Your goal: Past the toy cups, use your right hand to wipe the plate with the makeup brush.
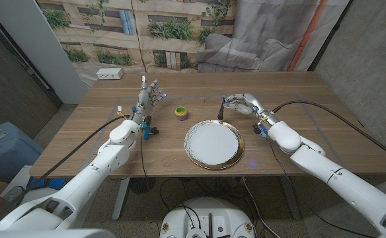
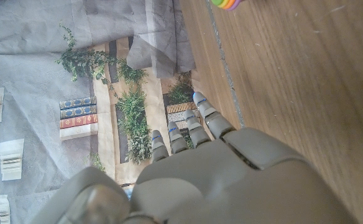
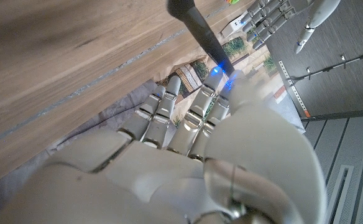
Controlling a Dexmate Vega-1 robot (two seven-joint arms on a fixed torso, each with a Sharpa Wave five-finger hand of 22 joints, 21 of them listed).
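Wood grain runs across the table [image 1: 80,135], and behind it hangs a printed backdrop [image 1: 173,26] of stone walls and greenery, with grey cloth [image 1: 266,33] draped on the far right. Centre stage, near the front edge, sits the round white plate [image 1: 213,144] with its gold rim, bare on top. Just beyond its far-left edge, close but apart, stands the small stack of toy cups [image 1: 180,112], purple, yellow and green; the same stack peeks in at the edge of the left wrist view [image 2: 226,4]. Over on the right, the right hand [image 1: 244,104] hovers beyond the plate's far-right rim, fingers curled together around the makeup brush [image 1: 221,111], whose dark shaft angles down toward the table just off the plate's far edge. From the right wrist view, the black handle [image 3: 200,31] runs out from between thumb and fingertips [image 3: 215,78], pinched firmly, with the other fingers bunched alongside. Whether the brush tip touches the wood, I cannot tell. On the left, the left hand [image 1: 150,96] is raised upright to the left of the cups, well clear of them, fingers straight, slightly apart and holding nothing. A white box [image 1: 110,74] rests at the table's far-left corner.
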